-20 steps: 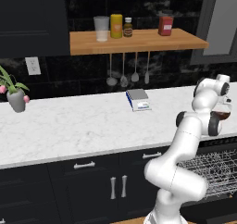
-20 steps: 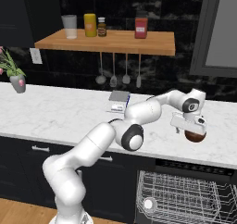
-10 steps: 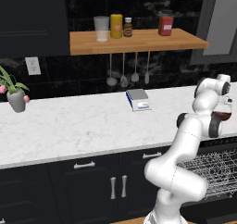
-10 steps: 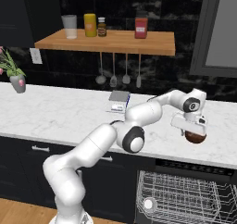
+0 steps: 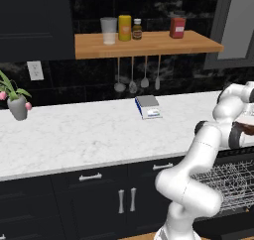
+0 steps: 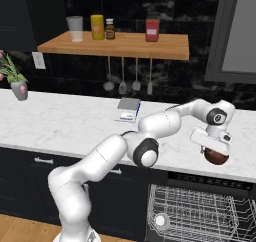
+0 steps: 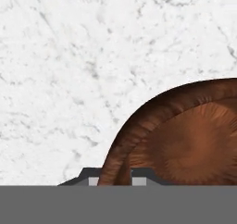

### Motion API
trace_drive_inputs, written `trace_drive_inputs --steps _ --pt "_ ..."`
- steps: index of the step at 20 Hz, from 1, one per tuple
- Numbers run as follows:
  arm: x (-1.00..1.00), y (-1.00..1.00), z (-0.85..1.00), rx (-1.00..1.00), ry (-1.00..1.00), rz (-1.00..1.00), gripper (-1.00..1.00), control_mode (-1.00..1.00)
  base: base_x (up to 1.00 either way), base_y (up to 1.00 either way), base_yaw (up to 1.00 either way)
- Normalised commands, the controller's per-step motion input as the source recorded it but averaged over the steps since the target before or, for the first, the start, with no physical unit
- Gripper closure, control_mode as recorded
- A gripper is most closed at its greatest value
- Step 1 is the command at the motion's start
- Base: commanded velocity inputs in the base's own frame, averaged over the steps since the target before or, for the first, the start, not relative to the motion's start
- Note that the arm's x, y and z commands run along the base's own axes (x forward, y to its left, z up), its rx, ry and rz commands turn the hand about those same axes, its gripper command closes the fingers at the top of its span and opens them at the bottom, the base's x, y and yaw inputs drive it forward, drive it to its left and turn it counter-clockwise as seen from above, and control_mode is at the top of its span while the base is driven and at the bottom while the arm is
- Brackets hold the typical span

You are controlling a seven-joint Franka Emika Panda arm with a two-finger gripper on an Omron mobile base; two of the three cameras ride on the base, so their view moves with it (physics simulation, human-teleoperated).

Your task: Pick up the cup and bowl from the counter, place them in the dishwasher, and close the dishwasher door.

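Hand view: the glossy reddish-brown round bowl (image 7: pixel 185 140) is pinched by its rim between the closed pincer (image 7: pixel 116 176) tips, on white marble counter (image 7: pixel 69 70) beneath. Slippage is risked if lifted quickly, since only the thin rim is held.

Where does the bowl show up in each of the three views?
Left base view: bowl at the far right edge, partly hidden by the arm.
Right base view: right of centre, under the end effector, above the counter.
Hand view: lower right, its rim between the fingertips.
Shared landmark: the white marble counter.
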Motion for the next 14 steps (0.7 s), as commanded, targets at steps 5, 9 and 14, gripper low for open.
trace_drive_inputs --steps 5,9,14 --pt "-1.0 0.0 -0.05 0.07 -0.16 0.08 1.0 -1.0 0.0 0.0 0.0" --pt "-1.0 0.0 -0.03 0.07 -0.19 0.12 1.0 -1.0 0.0 0.0 0.0" --pt "-1.0 0.0 -0.01 0.08 -0.21 0.12 1.0 -1.0 0.0 0.0 0.0"
